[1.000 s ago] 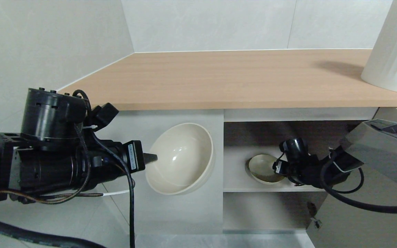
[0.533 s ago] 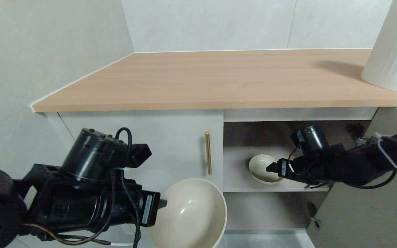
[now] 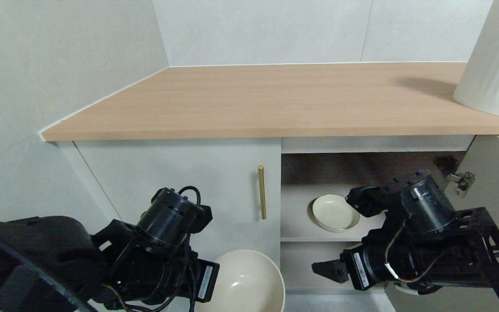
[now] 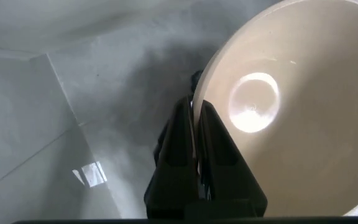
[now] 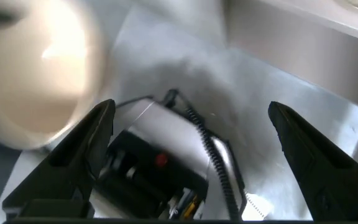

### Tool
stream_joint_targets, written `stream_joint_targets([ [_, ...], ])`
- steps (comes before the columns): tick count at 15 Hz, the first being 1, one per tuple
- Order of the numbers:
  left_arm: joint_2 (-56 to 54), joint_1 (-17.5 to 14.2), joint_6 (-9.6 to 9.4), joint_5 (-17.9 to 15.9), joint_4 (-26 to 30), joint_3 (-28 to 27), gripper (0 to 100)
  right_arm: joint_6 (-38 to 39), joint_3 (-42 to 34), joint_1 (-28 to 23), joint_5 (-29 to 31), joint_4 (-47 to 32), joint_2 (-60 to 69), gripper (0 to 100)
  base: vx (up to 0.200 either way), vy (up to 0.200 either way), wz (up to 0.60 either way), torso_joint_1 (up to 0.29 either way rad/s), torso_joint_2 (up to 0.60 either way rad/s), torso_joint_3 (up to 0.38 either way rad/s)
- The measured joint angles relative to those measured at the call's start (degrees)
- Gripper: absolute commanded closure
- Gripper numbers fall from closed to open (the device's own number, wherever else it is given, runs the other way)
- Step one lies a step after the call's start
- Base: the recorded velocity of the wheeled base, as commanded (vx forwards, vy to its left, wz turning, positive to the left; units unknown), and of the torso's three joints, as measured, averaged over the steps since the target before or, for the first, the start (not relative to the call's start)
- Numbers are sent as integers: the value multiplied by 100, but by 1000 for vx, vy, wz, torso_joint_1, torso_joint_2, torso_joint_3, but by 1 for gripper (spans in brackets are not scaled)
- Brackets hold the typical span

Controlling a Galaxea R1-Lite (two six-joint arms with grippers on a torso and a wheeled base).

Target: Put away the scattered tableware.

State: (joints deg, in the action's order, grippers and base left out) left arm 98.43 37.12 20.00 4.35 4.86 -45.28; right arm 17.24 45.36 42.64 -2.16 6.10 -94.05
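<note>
My left gripper [image 3: 215, 279] sits low in front of the closed cabinet door, shut on the rim of a large cream bowl [image 3: 247, 284]. In the left wrist view its two fingers [image 4: 194, 134] pinch the bowl [image 4: 291, 106] at its edge. A small cream dish [image 3: 335, 212] lies flat on the shelf inside the open right compartment. My right gripper [image 3: 325, 268] hangs in front of that shelf, open and holding nothing. The right wrist view shows its fingers [image 5: 92, 143] spread wide, with the large bowl [image 5: 30, 74] off to one side.
A wooden countertop [image 3: 275, 99] tops the cabinet, with a white ribbed container [image 3: 496, 65] at its right end. The left door carries a brass handle [image 3: 261, 197]. The right door [image 3: 498, 173] stands swung open, and a grey floor lies below.
My right gripper let go of the small dish, left the shelf and rose higher. My left arm sank downward with the bowl, which now faces up.
</note>
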Motion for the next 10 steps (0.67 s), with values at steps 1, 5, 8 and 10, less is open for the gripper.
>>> stream_joint_targets([
  [1, 129, 20, 106, 54, -35, -89, 100, -35, -44, 187, -40, -2, 72, 0, 0, 0, 0, 0, 0, 0],
  [5, 466, 201, 561, 325, -411, -347, 100, -46, -94, 521, -46, 20, 83, 0, 0, 0, 0, 0, 0, 0],
  [8, 460, 299, 588, 341, -449, -371, 100, -5, -33, 608, 79, 148, -228, 0, 0, 0, 0, 0, 0, 0],
  [10, 385, 417, 588, 367, -444, -354, 100, 110, -22, 623, 382, 608, -427, 0, 0, 0, 0, 0, 0, 0],
])
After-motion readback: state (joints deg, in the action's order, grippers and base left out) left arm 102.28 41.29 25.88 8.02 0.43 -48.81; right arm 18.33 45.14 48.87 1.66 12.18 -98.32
